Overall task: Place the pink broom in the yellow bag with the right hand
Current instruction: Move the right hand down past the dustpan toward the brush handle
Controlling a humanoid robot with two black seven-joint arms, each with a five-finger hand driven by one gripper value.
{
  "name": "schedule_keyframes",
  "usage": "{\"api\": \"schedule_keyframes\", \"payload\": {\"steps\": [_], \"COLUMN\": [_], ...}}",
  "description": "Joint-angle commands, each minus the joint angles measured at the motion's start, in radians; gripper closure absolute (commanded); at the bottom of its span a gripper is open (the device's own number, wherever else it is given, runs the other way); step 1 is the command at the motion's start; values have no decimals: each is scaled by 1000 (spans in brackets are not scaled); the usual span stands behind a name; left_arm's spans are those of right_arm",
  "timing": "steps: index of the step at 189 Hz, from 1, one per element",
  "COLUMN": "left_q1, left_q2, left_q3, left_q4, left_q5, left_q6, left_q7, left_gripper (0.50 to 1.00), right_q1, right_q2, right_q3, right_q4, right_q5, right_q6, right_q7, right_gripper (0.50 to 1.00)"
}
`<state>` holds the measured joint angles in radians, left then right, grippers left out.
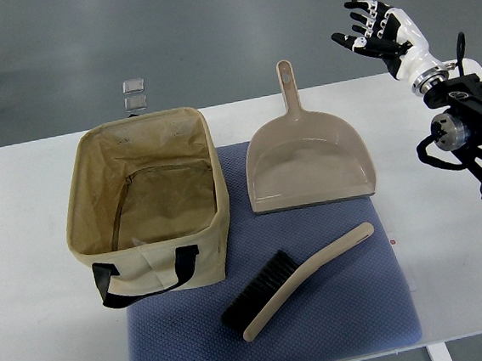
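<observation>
Right hand (373,31) hovered upper right, fingers spread, empty. Broom (298,280) lay on blue mat (356,306), lower centre, beige not pink; bag (148,205) open at left. Broom likely light, rigid; bristles soft. Best hold: mid-handle.

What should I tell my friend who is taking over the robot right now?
Right hand: raised beyond the table's far right corner, fingers spread, holding nothing. Left hand: only fingertips in view, at the left edge.
Broom: lying on the blue mat, near side, untouched.
Bag: open, upright on the left, nothing visible inside.
Dustpan: on the mat behind the broom, not part of the job.
Done: nothing yet.
Left: reach down, grasp the broom, put it in the bag.
</observation>
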<state>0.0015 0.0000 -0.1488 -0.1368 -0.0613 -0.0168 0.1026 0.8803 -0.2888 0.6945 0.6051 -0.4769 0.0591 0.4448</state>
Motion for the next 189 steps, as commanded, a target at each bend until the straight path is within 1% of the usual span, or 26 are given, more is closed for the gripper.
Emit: {"api": "schedule_keyframes", "payload": {"steps": [1,28,56,74,106,128,155,174,189], "left_q1": [0,0,-2,0,0,-2,0,0,0], "left_q2": [0,0,0,0,0,0,0,0,0], "left_q3": [0,0,0,0,0,0,0,0,0], "left_q4": [-1,-1,0,0,0,0,0,0,0], "left_q5": [0,0,0,0,0,0,0,0,0], "left_q6": [0,0,0,0,0,0,0,0,0], "left_q7": [0,0,0,0,0,0,0,0,0], "left_gripper": [500,500,500,500,500,500,500,500,500], "right_q1": [46,97,147,170,193,195,192,180,157], "right_q2": [-39,-79,-113,-156,-262,-334,-401,-428,-431], "right_q3": [-70,-182,-302,-371,-474,-490,-497,-501,-532], "right_q4": [2,7,42,119,330,456,559,596,613], "right_q5": [-5,-31,-114,-200,-437,-623,-795,-884,-924], "right_q6": [2,4,8,10,8,11,61,91,93], "right_q7": [0,0,0,2,12,14,12,14,12], "right_gripper": [570,570,570,570,570,570,570,570,570]}}
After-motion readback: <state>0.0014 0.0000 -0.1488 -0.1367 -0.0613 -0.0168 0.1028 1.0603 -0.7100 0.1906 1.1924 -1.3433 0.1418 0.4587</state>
